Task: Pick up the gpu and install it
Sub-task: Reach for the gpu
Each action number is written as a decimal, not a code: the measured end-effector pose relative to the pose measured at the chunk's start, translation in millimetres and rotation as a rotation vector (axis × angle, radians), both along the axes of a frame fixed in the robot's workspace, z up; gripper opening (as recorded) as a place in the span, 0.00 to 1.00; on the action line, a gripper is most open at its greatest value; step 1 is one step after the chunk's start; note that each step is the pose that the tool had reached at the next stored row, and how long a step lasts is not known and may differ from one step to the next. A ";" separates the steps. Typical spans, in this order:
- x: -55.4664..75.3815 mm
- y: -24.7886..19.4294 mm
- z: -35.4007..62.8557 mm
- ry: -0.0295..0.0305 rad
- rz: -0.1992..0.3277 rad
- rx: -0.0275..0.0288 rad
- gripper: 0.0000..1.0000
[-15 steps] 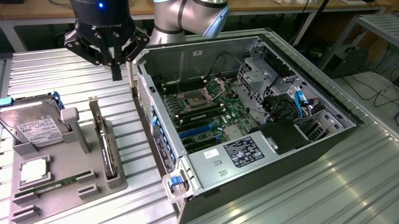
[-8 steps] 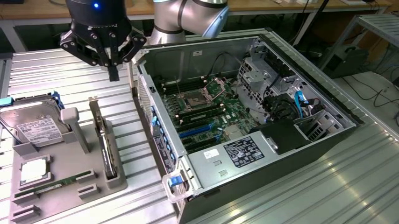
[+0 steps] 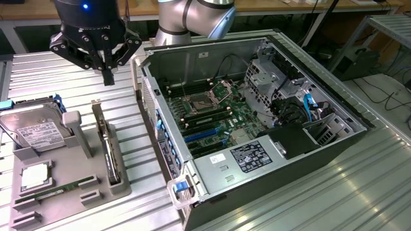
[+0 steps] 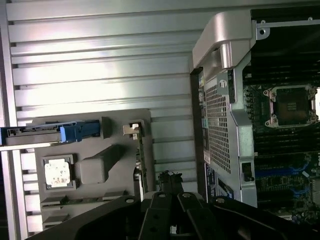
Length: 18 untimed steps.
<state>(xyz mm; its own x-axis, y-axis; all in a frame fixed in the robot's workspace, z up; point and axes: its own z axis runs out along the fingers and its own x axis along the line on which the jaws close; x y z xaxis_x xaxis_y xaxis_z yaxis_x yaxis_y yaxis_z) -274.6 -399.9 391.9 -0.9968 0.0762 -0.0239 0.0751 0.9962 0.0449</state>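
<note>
The gpu [image 3: 107, 144] stands on edge in a slot of the grey holder [image 3: 64, 192], its silver bracket [image 3: 97, 105] at the far end. In the wrist view the gpu [image 4: 142, 160] appears as a thin dark edge with the bracket [image 4: 132, 129] at one end. My gripper [image 3: 108, 77] hangs above the table between the card and the computer case, clear of the card, fingers together and holding nothing. The wrist view has the gripper [image 4: 169, 186] near the card's other end. The open computer case [image 3: 163, 159] lies beside it, its blue slots [image 3: 202, 135] exposed on the motherboard.
The holder also carries a silver hard drive [image 3: 35, 127], a processor chip [image 3: 35, 175] and a green memory stick [image 3: 57, 188]. The case wall [image 3: 151, 103] rises close to the holder, on the exterior view's right. Ribbed metal table [image 3: 321, 192] surrounds everything.
</note>
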 end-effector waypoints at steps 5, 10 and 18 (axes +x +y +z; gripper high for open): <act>-8.2 -0.6 0.0 0.0001 0.001 0.0001 0.11; -16.6 -1.1 0.0 0.0001 0.002 0.0003 0.11; -31.5 -1.8 0.0 0.0001 0.005 0.0009 0.11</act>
<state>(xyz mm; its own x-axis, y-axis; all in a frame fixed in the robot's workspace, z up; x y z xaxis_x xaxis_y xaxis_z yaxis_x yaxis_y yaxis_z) -306.2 -401.7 391.9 -0.9971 0.0717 -0.0237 0.0706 0.9965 0.0458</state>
